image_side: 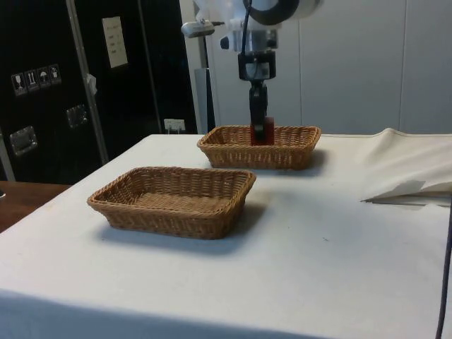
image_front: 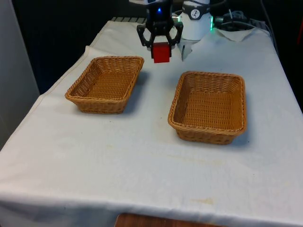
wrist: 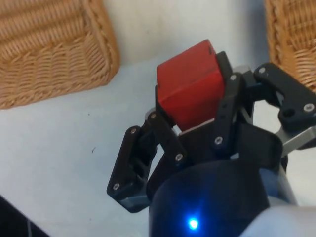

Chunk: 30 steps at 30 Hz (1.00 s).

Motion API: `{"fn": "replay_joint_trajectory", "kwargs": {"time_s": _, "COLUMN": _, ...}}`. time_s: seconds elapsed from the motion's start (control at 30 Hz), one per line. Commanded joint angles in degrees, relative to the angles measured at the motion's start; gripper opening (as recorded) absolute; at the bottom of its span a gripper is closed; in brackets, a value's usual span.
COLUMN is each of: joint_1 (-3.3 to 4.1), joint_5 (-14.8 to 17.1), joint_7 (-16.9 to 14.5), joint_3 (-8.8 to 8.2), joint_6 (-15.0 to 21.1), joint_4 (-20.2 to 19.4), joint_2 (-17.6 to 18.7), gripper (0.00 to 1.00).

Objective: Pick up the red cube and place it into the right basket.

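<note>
Pincer (image_front: 161, 47) clamped on red cube (image_front: 161, 52), held above the counter (image_front: 142, 156) near its far edge. Two wicker baskets flank it: one (image_front: 106, 83) toward the front view's left, one (image_front: 209, 106) toward its right, both apart from the cube.

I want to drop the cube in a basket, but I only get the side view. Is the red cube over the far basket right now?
Observer: No. In the front view the red cube hangs over bare cloth, between the two baskets, towards the table's far end.
Operator: Is the hand holding it tight?
Observer: In the wrist view the hand is shut on it, one finger on each of two opposite sides.
Operator: Is anything inside the baskets?
Observer: No. In the front view, the left basket and the right basket both hold nothing.
</note>
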Motion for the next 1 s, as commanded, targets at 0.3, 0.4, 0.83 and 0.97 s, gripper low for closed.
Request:
{"fn": "replay_joint_trajectory", "kwargs": {"time_s": 0.3, "joint_1": -0.34, "joint_5": 0.86, "joint_7": -3.38, "joint_3": -2.58, "joint_6": 0.06, "joint_4": 3.21, "joint_2": 3.84, "gripper": 0.03}}
{"fn": "replay_joint_trajectory", "kwargs": {"time_s": 0.4, "joint_1": -0.57, "joint_5": 1.72, "joint_7": -4.98, "joint_3": -3.55, "joint_6": 0.17, "joint_4": 4.35, "joint_2": 5.73, "gripper": 0.03}}
{"fn": "replay_joint_trajectory", "kwargs": {"time_s": 0.83, "joint_1": -1.43, "joint_5": 6.82, "joint_7": -11.63, "joint_3": -6.07, "joint_6": 0.11, "joint_4": 8.94, "joint_2": 12.78, "gripper": 0.03}}
{"fn": "replay_joint_trajectory", "kwargs": {"time_s": 0.97, "joint_1": -1.72, "joint_5": 8.19, "joint_7": -13.87, "joint_3": -7.39, "joint_6": -0.34, "joint_4": 10.6, "joint_2": 14.55, "gripper": 0.03}}
